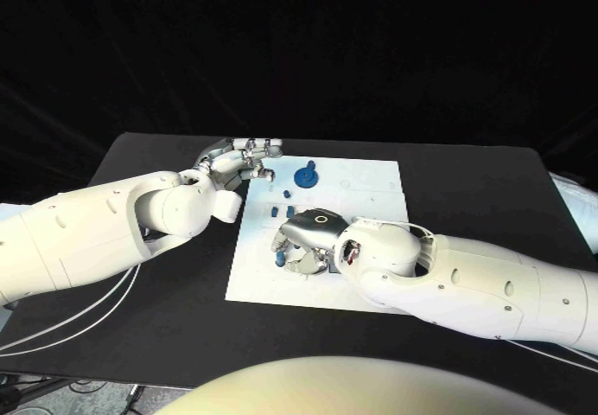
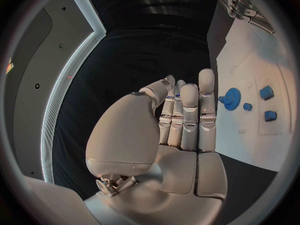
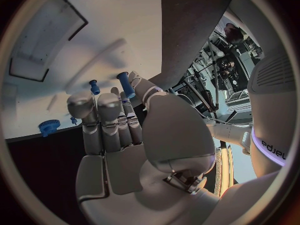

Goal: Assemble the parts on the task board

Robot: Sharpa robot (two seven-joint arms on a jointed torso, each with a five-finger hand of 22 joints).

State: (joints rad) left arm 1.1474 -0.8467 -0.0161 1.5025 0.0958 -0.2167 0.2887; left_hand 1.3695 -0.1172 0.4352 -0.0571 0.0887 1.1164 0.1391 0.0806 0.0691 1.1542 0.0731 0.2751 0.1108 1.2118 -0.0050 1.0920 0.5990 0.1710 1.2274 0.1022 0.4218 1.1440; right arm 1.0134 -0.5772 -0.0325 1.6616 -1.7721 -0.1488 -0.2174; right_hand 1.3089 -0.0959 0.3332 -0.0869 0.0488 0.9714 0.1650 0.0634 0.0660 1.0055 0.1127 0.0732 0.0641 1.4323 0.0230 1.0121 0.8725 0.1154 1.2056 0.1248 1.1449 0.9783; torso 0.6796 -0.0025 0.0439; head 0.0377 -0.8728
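Two hands work at our white task board (image 1: 374, 186). Our right hand (image 1: 307, 245), over the board's 7 o'clock area, releases a blue peg (image 3: 126, 84). Our left hand (image 1: 239, 161) hovers released at 11 o'clock, near the blue gear (image 1: 305, 177).

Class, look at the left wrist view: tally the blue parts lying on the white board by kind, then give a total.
Round blue toothed gear: 1
Small blue pieces beside the gear: 3
Total: 4 blue parts on the flat white task board
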